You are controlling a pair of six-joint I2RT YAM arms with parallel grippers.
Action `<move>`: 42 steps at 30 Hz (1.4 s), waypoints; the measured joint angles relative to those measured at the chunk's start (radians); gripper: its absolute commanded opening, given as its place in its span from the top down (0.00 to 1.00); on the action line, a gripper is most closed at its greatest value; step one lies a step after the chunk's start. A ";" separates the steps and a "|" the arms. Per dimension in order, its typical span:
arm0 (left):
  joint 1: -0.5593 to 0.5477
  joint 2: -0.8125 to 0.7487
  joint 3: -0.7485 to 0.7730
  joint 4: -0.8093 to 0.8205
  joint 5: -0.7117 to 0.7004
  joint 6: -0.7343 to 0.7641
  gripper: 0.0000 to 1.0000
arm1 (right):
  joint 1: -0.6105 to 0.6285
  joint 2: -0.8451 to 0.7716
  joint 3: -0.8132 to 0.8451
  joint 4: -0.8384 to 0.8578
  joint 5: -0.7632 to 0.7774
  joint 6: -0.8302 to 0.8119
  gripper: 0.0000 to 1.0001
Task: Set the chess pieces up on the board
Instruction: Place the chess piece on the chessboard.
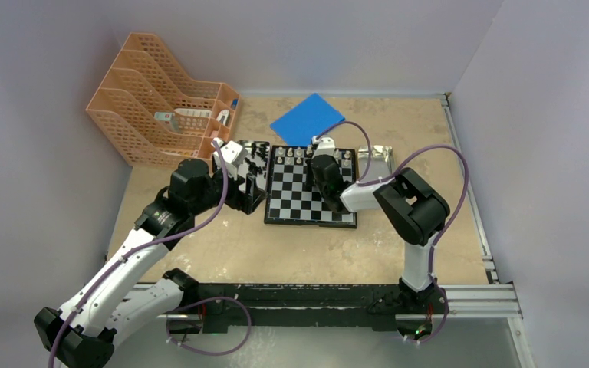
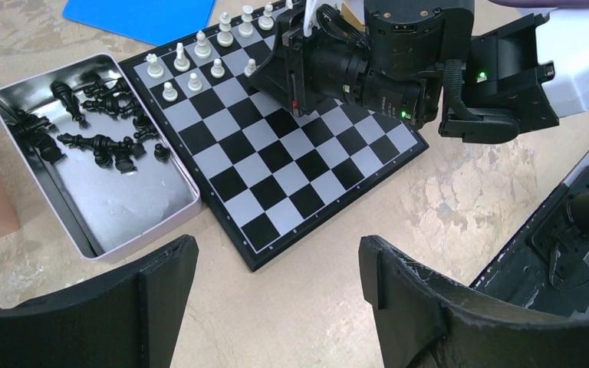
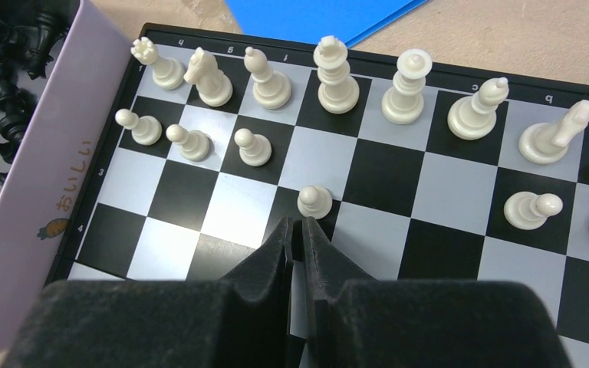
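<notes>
Over the board (image 1: 295,201) we go, sitting mid-desk in the top view with its white pieces (image 3: 337,77) lined along the 12 o'clock edge. The right gripper (image 3: 297,224) hangs low over the squares, its two fingers pinched together with only a sliver of a slit between them and nothing caught in there. Right at the tips, toward 1 o'clock in the wrist view, a lone white pawn (image 3: 314,201) stands on a dark square, outside the fingers, not in them. Three more pawns stand to its 10 o'clock, in front of the back row, and two others are out at 3 o'clock.

The left gripper (image 2: 276,245) is spread wide and holds nothing, hovering by the board's near corner. At the board's 9 o'clock edge, touching it, lies an open metal tin (image 2: 188,201), and the black pieces (image 2: 100,146) are heaped in its far half, tumbled on their sides (not one of them on the board).

A blue sheet (image 1: 307,119) lies at 12 o'clock beyond the board, and an orange file rack (image 1: 153,107) stands at 10 o'clock.
</notes>
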 measured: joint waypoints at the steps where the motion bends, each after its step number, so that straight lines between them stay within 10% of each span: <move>1: 0.000 0.000 0.000 0.000 0.000 0.000 0.23 | -0.001 0.000 0.004 -0.005 0.002 0.000 0.89; 42: 0.000 0.000 0.000 0.000 0.000 0.010 0.23 | -0.043 0.052 0.080 -0.007 -0.038 -0.045 0.87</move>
